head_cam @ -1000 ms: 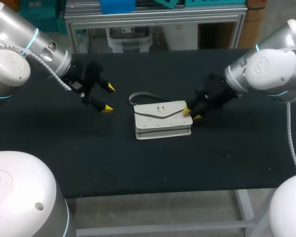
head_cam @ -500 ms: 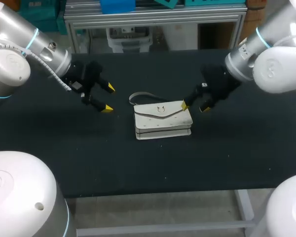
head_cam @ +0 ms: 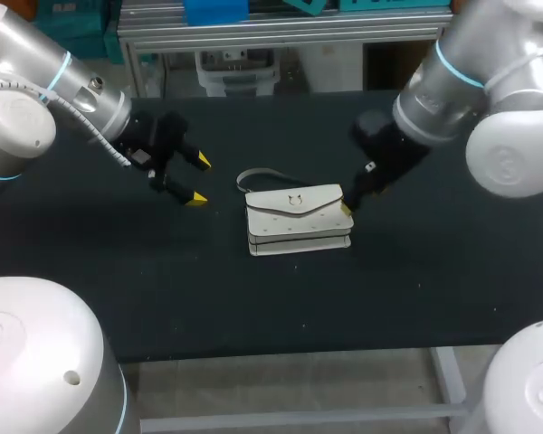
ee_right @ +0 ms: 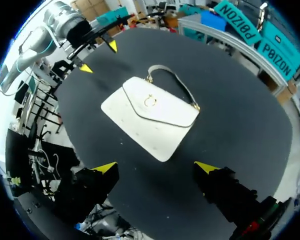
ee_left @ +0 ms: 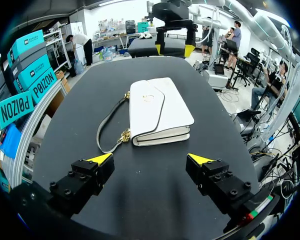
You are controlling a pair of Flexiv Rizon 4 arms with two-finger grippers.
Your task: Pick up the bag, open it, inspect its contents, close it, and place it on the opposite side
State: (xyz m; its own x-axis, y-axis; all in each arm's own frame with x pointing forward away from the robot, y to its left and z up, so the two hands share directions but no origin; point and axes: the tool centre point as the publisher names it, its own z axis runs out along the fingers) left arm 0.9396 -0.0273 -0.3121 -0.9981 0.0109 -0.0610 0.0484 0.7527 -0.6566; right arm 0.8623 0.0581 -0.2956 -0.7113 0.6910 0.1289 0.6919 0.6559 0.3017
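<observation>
Black matting covers the table (head_cam: 253,298), and the two arms come in over it from opposite sides. At the left, the left arm (head_cam: 63,90) reaches in from the corner. The left gripper (head_cam: 200,179) is well short of the bag with its yellow-tipped fingers spread wide and nothing between them. The left wrist view shows the same gripper (ee_left: 150,159) gaping over bare mat, with the bag ahead of it. Near the middle of the table the white bag (head_cam: 297,220) lies flat with its flap closed. A small metal clasp (head_cam: 294,201) sits at the flap's point, and the grey strap (head_cam: 253,174) loops out on the mat on the side toward the left arm. To the right, the right gripper (head_cam: 351,202) is at the bag's right end, just beside its upper corner. It does not touch the bag. In the right wrist view its fingers (ee_right: 106,167) stand far apart, holding nothing, and the bag (ee_right: 150,116) lies ahead with one corner pointing toward the gap between them. The right arm (head_cam: 471,81) comes in from the upper right corner.
</observation>
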